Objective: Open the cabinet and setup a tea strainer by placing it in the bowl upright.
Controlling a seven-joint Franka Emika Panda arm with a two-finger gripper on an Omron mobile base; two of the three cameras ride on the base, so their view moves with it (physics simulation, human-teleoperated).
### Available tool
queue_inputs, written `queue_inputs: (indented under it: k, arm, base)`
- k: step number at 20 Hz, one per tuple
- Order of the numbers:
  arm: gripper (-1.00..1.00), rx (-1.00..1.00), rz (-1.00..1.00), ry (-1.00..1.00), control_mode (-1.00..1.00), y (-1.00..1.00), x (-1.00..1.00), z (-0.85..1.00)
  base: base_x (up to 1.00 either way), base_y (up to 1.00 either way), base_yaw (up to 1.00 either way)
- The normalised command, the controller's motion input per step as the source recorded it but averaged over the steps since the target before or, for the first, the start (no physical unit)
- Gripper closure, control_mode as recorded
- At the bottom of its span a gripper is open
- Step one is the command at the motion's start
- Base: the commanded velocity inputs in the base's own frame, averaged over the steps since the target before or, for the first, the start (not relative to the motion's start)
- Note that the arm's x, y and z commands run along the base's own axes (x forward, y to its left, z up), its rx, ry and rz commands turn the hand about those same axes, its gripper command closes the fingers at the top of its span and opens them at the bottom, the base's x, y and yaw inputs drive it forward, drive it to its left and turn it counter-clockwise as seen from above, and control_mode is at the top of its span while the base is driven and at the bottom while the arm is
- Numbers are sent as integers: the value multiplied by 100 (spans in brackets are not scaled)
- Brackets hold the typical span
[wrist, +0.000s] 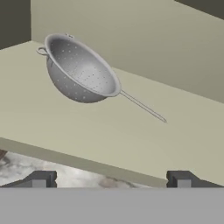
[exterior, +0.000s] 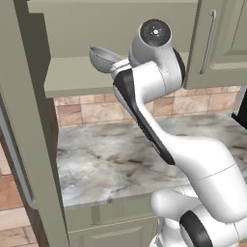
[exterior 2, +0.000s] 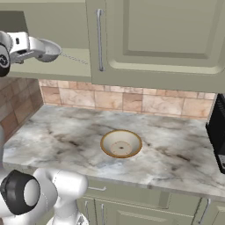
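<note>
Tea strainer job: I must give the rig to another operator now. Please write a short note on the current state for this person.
Gripper: open, holding nothing, facing the cabinet shelf.
Cabinet door: already swung open.
Tea strainer: lies tilted on the shelf inside the cabinet, thin handle pointing away from the cup, not yet touched.
Bowl: on the marble counter below, with nothing in it.
Done: cabinet opened.
Left: grasp the strainer, bring it down, set it upright in the bowl.

No words, labels, brands or numbers can be read anywhere, though the renders are perhaps too coarse for small print.
</note>
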Motion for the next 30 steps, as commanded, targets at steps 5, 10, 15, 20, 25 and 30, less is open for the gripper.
queue_inputs:
  k: [5,10,15,20,25,30]
  arm:
    - [-100,-5,4,0,-100,10,3,9]
    - [-100,-11,7,0,-100,14,9,18]
    - [-100,-9,10,0,-100,16,22,0]
    - [-100,-9,5,0,-100,21,28,0]
    - [-100,-6,2,0,-100,18,27,0]
    - [-100,-4,0,0,-100,15,32,0]
  base:
    - [0,0,0]
    - [0,0,0]
    - [0,0,0]
    - [0,0,0]
    - [0,0,0]
    - [0,0,0]
